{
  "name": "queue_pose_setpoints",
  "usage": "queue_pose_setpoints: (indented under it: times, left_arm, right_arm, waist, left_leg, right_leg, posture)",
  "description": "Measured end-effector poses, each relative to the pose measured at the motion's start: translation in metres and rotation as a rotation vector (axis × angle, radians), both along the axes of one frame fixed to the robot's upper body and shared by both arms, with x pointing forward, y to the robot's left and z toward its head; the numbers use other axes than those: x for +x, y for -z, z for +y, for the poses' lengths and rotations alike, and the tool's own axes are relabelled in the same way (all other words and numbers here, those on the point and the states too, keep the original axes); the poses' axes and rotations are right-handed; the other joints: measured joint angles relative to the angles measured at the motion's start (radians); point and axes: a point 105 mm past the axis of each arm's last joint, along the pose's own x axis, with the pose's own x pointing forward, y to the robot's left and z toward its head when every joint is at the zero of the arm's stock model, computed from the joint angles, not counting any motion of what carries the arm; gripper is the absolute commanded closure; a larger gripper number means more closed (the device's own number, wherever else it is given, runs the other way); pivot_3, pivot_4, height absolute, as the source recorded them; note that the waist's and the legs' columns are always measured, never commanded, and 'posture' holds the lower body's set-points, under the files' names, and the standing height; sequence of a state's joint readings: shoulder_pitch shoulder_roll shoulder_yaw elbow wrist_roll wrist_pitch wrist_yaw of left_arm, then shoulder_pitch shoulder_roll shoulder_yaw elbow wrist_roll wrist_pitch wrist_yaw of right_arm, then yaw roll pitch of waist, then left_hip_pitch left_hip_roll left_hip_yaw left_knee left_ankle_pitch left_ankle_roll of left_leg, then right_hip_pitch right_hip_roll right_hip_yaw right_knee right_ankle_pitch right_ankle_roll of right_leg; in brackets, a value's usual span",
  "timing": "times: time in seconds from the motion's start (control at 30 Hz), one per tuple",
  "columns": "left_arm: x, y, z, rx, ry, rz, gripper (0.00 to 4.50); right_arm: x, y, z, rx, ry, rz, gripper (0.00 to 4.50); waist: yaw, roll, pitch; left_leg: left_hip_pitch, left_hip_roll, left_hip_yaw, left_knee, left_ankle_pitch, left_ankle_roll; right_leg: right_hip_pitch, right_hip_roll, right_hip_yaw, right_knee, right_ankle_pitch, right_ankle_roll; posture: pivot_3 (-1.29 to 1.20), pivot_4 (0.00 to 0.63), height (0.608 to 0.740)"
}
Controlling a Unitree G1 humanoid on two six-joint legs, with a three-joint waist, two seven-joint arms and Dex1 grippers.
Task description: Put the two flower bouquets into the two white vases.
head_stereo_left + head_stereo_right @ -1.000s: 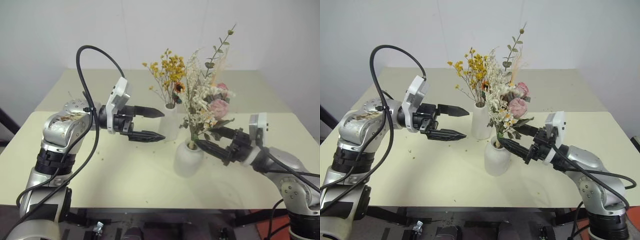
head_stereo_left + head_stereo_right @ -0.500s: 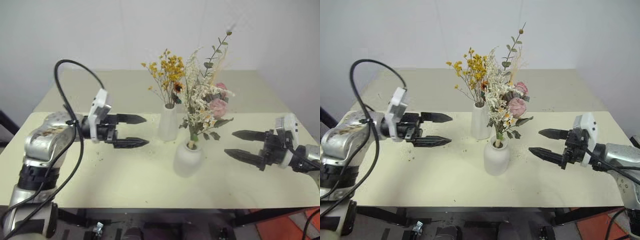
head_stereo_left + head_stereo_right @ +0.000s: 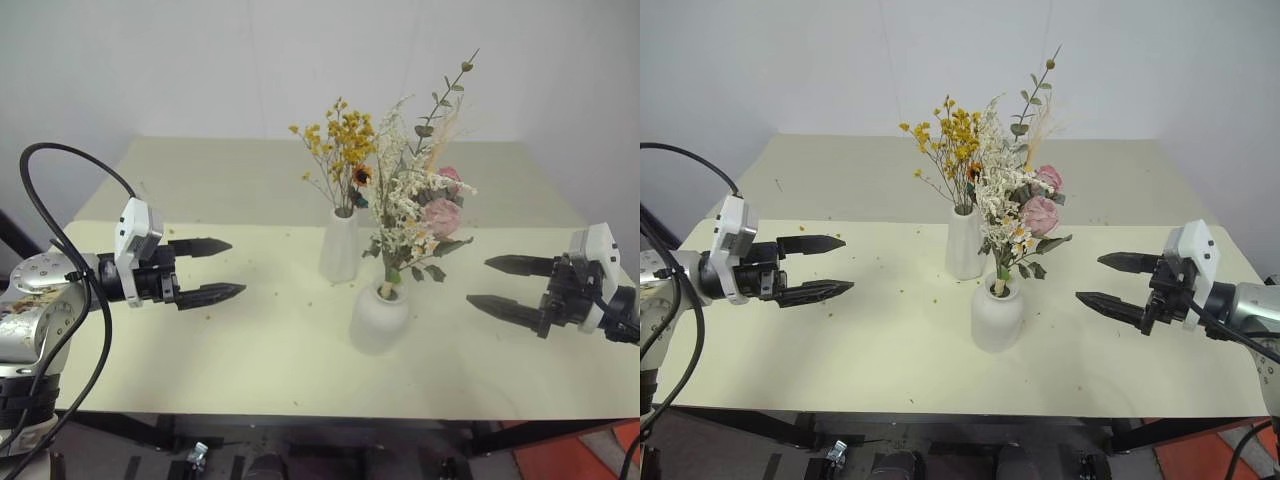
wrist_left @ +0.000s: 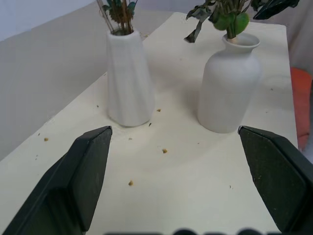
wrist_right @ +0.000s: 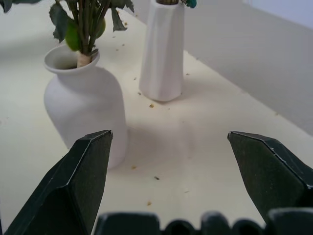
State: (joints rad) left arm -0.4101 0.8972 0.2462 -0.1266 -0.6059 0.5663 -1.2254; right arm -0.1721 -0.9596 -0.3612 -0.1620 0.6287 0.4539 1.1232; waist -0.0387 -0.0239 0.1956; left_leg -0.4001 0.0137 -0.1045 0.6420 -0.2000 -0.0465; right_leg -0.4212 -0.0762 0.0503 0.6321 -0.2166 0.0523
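Fingers (image 3: 208,245) of both arms gape wide, empty; 2 matte white vases (image 3: 340,245) hold bouquets (image 3: 415,200).

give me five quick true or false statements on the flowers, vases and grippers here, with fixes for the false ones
1. The yellow-orange dried flowers stand in the tall tapered vase. True.
2. The pink rose bouquet lies flat on the table. False: it stands upright in the squat round vase.
3. The left gripper is open and holds nothing. True.
4. The right gripper is clamped on the rose stems. False: it is open, off to the side of the squat vase, touching nothing.
5. The tall vase stands nearer the robot than the squat one. False: the squat vase is nearer, and the tall one stands behind it.
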Motion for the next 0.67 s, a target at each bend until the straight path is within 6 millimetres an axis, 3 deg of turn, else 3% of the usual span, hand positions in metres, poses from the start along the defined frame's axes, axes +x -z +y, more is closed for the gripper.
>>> queue_pose_setpoints:
  times: [0.27, 0.67]
  left_arm:
    - [-0.001, 0.012, 0.004, 0.008, -0.043, -0.006, 0.0]
    - [0.002, 0.015, -0.005, -0.048, -0.055, -0.055, 0.0]
  right_arm:
    - [0.002, 0.001, -0.002, -0.024, 0.026, -0.012, 0.02]
    - [-0.006, 0.012, 0.0, 0.01, 0.036, -0.036, 0.02]
  waist:
    - [-0.004, 0.0, 0.0]
    - [-0.003, 0.0, 0.0]
  left_leg:
    - [0.001, 0.0, 0.001, 0.0, 0.0, 0.0]
    - [0.001, 0.0, 0.001, 0.0, 0.0, 0.0]
  right_leg:
    - [0.0, 0.0, 0.001, 0.001, 0.0, 0.0]
    - [0.001, 0.0, 0.001, 0.001, 0.0, 0.0]
  posture:
    - [0.0, 0.15, 0.74]
    - [0.0, 0.15, 0.74]
